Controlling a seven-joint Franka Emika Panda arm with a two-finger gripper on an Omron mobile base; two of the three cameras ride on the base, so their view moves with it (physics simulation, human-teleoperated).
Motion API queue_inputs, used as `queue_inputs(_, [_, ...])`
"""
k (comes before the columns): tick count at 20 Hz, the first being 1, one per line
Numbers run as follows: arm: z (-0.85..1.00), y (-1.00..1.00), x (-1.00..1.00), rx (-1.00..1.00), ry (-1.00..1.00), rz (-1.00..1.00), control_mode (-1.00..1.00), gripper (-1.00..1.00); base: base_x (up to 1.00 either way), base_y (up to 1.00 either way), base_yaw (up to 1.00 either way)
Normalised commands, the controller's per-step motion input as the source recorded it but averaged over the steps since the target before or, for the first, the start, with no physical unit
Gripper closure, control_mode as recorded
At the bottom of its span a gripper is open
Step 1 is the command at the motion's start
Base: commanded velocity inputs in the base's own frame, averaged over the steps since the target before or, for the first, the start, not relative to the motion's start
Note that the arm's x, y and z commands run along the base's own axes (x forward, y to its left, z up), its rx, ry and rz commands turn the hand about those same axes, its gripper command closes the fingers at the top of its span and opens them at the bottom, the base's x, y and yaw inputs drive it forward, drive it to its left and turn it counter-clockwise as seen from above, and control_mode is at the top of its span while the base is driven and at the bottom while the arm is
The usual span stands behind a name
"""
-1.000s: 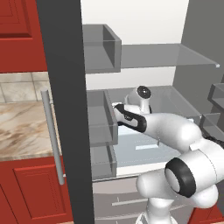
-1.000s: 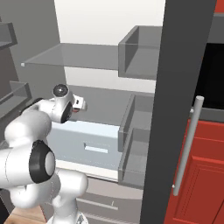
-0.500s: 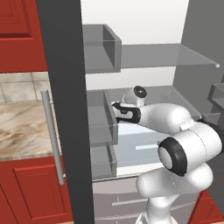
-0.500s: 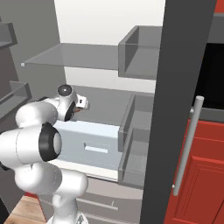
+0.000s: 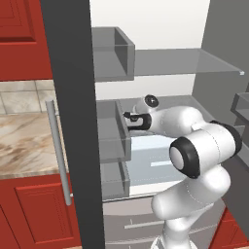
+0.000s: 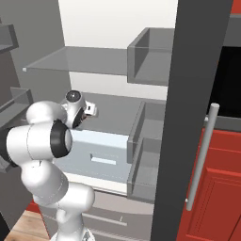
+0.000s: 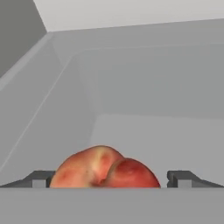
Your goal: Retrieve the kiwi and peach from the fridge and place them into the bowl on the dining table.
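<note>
Peach (image 7: 105, 168), round, creased, blotchy red-orange, sits between spread gripper (image 7: 109, 179) fingertips.

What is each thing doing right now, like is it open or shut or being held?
Fridge: doors open, robot arm reaching inside.
Peach: lying on the fridge shelf, between the hand's fingertips, not gripped yet.
Hand: open wide, one fingertip on each side of the peach.
Fridge drawer: shut.

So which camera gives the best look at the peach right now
The hand view: the peach sits close up between the open gripper fingertips, inside the fridge. In both base views the arm reaches into the fridge and the fruit cannot be made out.
</note>
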Motion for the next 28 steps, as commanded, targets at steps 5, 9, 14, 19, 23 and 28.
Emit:
queue_inputs(5, [-0.36, 0.01, 0.07, 0.00, 0.08, 0.00, -1.00, -1.00, 0.00, 0.00, 0.00])
queue_inputs(9, [-0.53, 0.00, -0.15, -0.02, 0.09, -0.01, -1.00, -1.00, 0.00, 0.00, 0.00])
queue_inputs(14, [-0.59, 0.00, -0.30, -0.01, 0.09, -0.02, -1.00, -1.00, 0.00, 0.00, 0.00])
queue_inputs(19, [-0.61, 0.00, -0.31, -0.01, 0.08, -0.02, -1.00, -1.00, 0.00, 0.00, 0.00])
queue_inputs(23, [-0.58, 0.00, -0.15, -0.01, 0.06, -0.01, -1.00, 1.00, 0.00, 0.00, 0.00])
queue_inputs(28, [-0.21, 0.00, 0.02, 0.00, 0.00, 0.00, -1.00, 1.00, 0.00, 0.00, 0.00])
